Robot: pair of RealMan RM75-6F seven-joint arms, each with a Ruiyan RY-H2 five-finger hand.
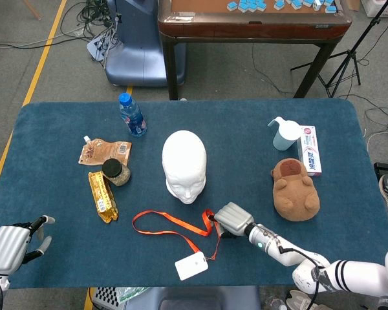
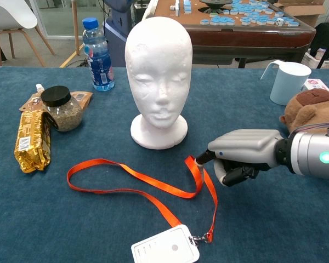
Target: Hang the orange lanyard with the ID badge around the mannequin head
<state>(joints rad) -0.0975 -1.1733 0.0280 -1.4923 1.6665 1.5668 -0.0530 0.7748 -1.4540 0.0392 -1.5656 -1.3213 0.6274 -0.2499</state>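
Reaching in, the right hand [image 2: 242, 158] has curled fingers with one fingertip touching the orange lanyard [image 2: 140, 183] at its bend just before the mannequin head [image 2: 158, 76]; whether it is pinching I cannot tell. The strap lies flat on the surface, ID badge [image 2: 165, 245] nearest me. Next comes a firm pinch, then a lift.

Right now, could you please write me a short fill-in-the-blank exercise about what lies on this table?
1. The orange lanyard lies flat on the ____ cloth of the table.
2. The white ID badge is clipped to the lanyard's end nearest the ____.
3. The right hand reaches the strap in front of the white foam ____.
4. The black-lidded glass jar stands beside a ____ foil packet.

Missing: blue; robot; mannequin head; gold
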